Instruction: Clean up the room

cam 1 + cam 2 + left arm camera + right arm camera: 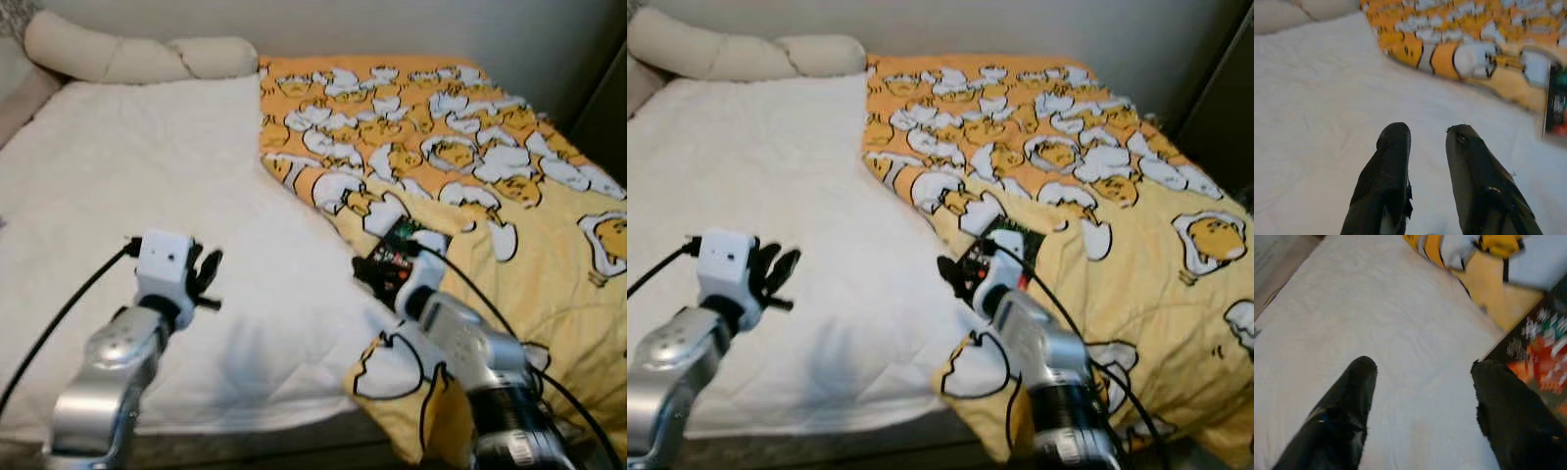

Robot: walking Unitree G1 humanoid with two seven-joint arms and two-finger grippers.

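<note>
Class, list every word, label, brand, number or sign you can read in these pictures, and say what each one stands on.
No text can be read.
Dark packet at the blanket's edge beside the right gripper: white, green and red print, too blurred to read.
Yellow blanket: cartoon egg pictures, no words.
White sheet, pillow and left gripper: no markings to be made out.

one blanket (pixel 460 157), one packet (pixel 392 257), two pillows (pixel 83 49).
</note>
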